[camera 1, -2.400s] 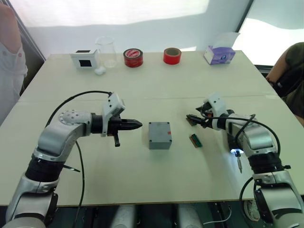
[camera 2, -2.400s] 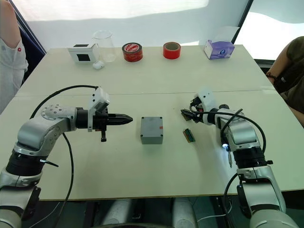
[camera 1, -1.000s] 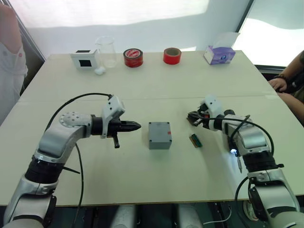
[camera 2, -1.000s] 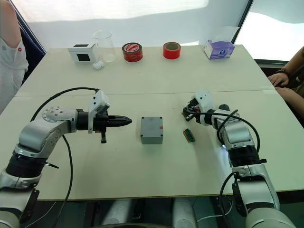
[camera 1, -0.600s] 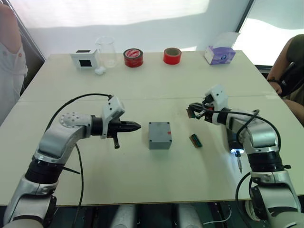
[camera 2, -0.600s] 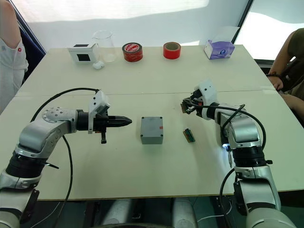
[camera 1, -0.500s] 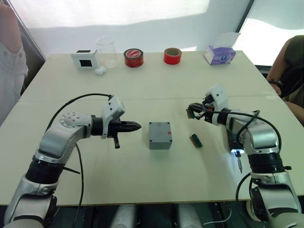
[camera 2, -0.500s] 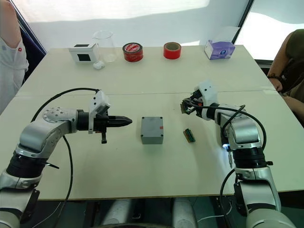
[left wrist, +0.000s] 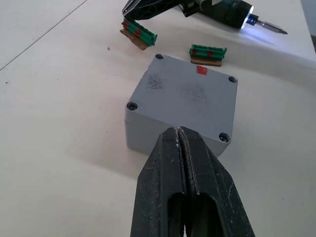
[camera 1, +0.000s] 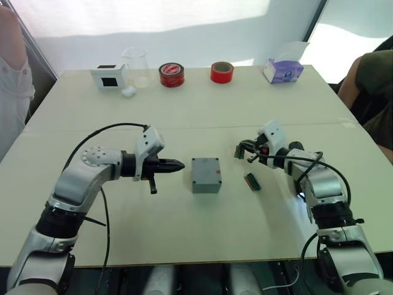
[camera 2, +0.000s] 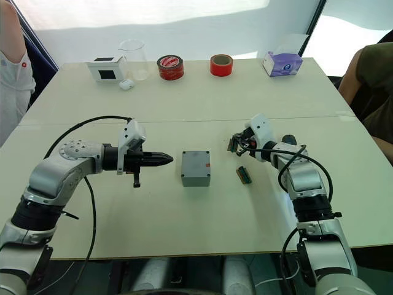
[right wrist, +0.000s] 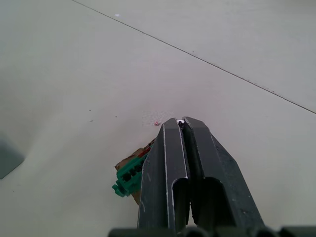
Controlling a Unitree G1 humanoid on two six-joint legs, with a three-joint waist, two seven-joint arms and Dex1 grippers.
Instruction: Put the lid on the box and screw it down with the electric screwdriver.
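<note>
The grey box [camera 1: 206, 179] stands mid-table with the lid [left wrist: 185, 91] lying flat on top of it, a screw head at each corner and a small red mark near one edge. My left gripper [camera 1: 180, 165] is shut and empty, its tip pointing at the box's left side from a short gap away. To the right of the box, my right gripper [camera 1: 239, 147] is shut, with its tips just over a green-brown block [right wrist: 129, 175]. I cannot tell whether they touch. The electric screwdriver [left wrist: 224, 10] lies beyond, by my right forearm, its tip lit white.
Another green-brown block [camera 1: 252, 181] lies right of the box. Along the far edge stand a white cube with a black window [camera 1: 110, 76], a clear beaker [camera 1: 137, 66], two red tape rolls [camera 1: 171, 74] and a purple tissue box [camera 1: 283, 70]. People stand at both table sides.
My right gripper has moved left and slightly up, closer to the box, and the block under its tips has moved with it. The left gripper has moved down a little.
</note>
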